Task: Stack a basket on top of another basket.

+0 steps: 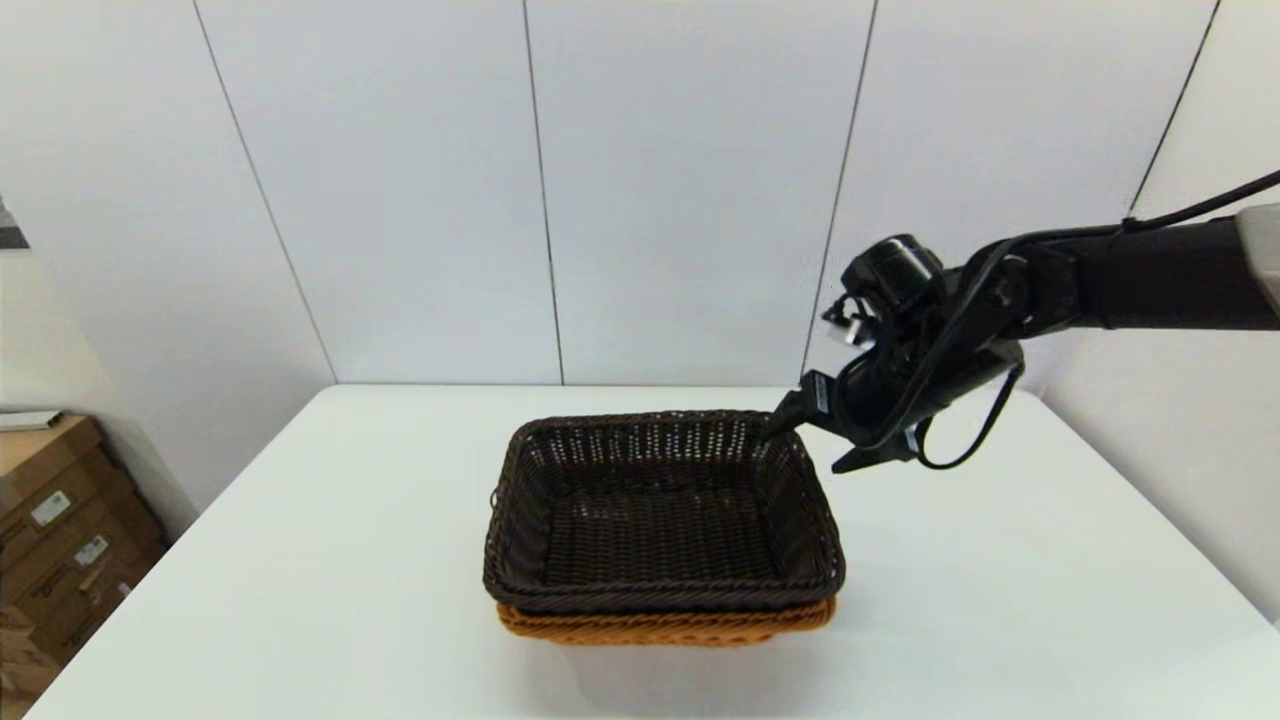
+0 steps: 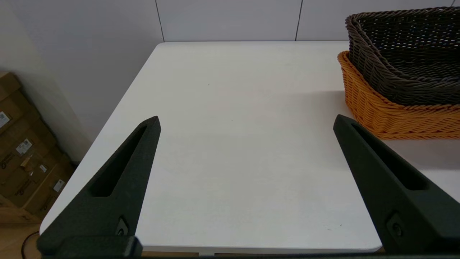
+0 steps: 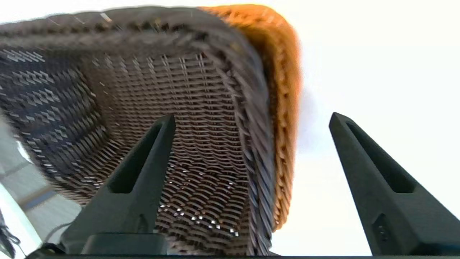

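Two baskets are seen, one dark and one orange, and two grippers. The dark brown basket is a rectangular woven tray with open-weave sides and a thick braided rim; it is nested inside the orange basket, so that only a narrow orange band of braided rim is shown beneath its near edge in the head view. In the left wrist view the dark brown basket is seen seated within the orange basket, whose tight-woven wall is exposed below the dark rim. The stacked pair is placed near the middle of the white surface, slightly toward the near side. The right gripper is held at the far right corner of the dark basket, with its fingers spread wide apart and nothing clamped between them. In the right wrist view the right gripper is shown straddling the right-hand walls of both baskets, one finger over the dark basket's interior and the other outside over the bare surface; whether a finger touches the wicker cannot be told. The left gripper is parked at the left near side of the surface, well apart from the baskets, with its fingers wide apart and empty. Cardboard boxes are stacked on the floor to the left.
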`<move>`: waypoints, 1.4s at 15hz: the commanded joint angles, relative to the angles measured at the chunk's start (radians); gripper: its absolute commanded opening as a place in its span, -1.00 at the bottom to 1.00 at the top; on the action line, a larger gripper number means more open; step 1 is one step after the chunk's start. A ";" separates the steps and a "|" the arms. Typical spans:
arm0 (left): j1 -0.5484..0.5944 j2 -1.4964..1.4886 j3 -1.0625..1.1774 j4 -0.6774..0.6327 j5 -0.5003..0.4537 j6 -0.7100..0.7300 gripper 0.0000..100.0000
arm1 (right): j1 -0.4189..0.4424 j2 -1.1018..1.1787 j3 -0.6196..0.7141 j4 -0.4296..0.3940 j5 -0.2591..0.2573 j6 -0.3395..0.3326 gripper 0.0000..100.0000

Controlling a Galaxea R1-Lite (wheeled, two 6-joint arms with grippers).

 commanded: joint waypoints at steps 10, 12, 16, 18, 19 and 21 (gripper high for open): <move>0.000 0.000 0.000 0.000 0.000 0.000 1.00 | 0.111 -0.887 0.445 0.208 -0.348 0.009 1.00; 0.000 0.000 0.000 0.000 0.000 0.000 1.00 | 0.096 -1.053 0.563 0.210 -0.369 0.008 1.00; 0.000 0.000 0.000 0.001 0.000 0.000 1.00 | -0.039 -1.370 0.666 0.288 -0.410 -0.003 1.00; 0.000 0.000 0.000 0.001 0.000 0.000 1.00 | -0.119 -1.482 0.709 0.299 -0.401 -0.011 1.00; 0.000 0.000 0.000 0.000 0.000 0.000 1.00 | -0.156 -1.542 0.735 0.300 -0.400 -0.015 1.00; 0.000 0.000 0.000 0.001 0.000 0.000 1.00 | -0.203 -1.658 0.804 0.302 -0.401 -0.015 1.00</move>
